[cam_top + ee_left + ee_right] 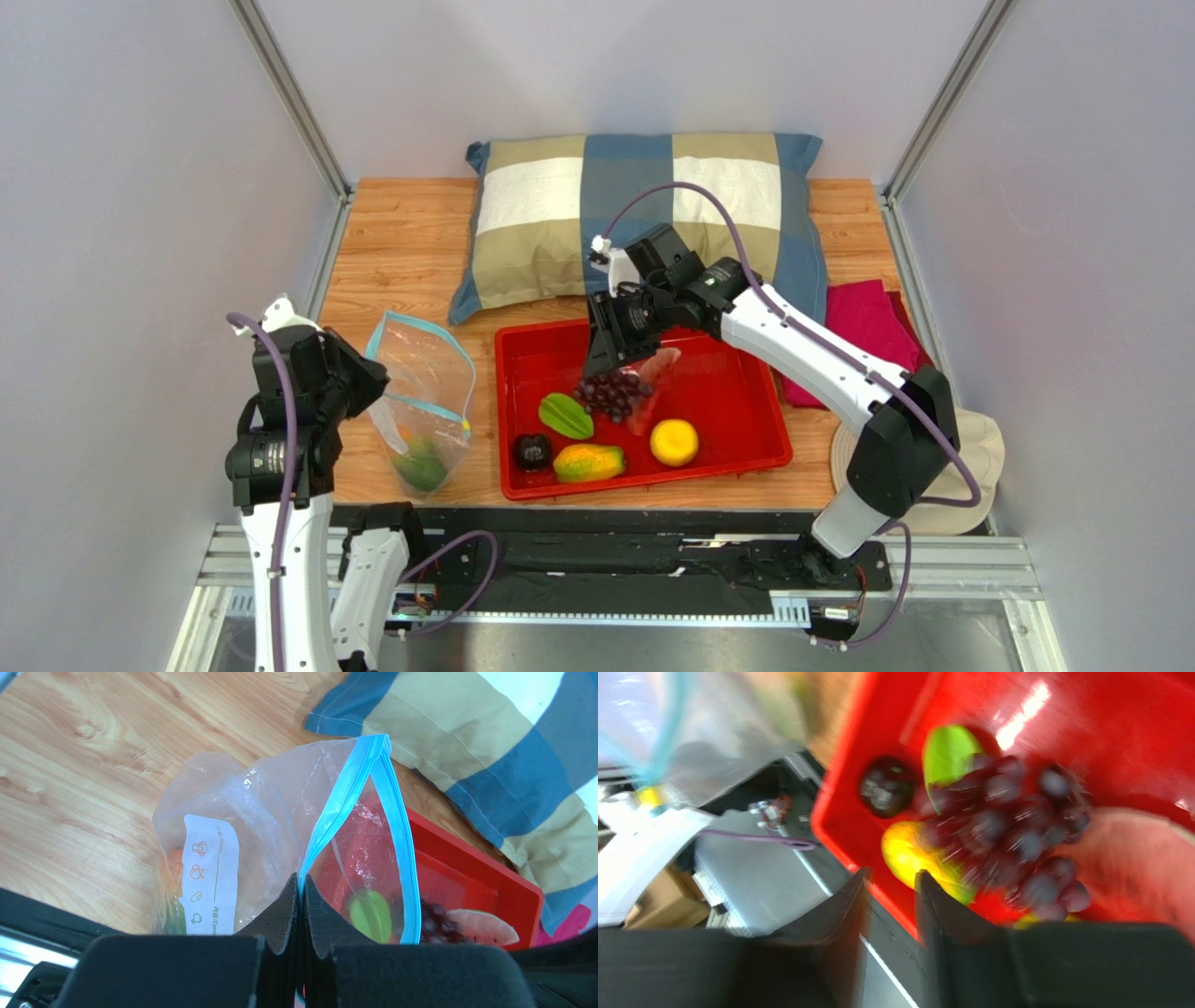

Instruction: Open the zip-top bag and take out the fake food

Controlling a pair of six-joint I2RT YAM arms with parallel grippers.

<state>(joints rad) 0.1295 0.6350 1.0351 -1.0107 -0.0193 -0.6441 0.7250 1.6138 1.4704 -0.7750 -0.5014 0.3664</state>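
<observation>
Top view: at lower left, your left gripper is clamped on the clear, crinkly zip-top bag with blue-green strip. The bag's mouth gapes, and one green toy fruit lies at its bottom.

At centre, the red plastic tray holds:
- purple grapes
- pink-red watermelon slice
- green star fruit
- dark round fruit
- orange-green mango
- yellow-orange citrus

Your right gripper hangs above the tray's upper edge.

Left wrist view: the pads pinch the strip at lower centre.

Right wrist view: blurred. The fingers stand slightly apart with nothing between them, and the grapes are at centre right.
</observation>
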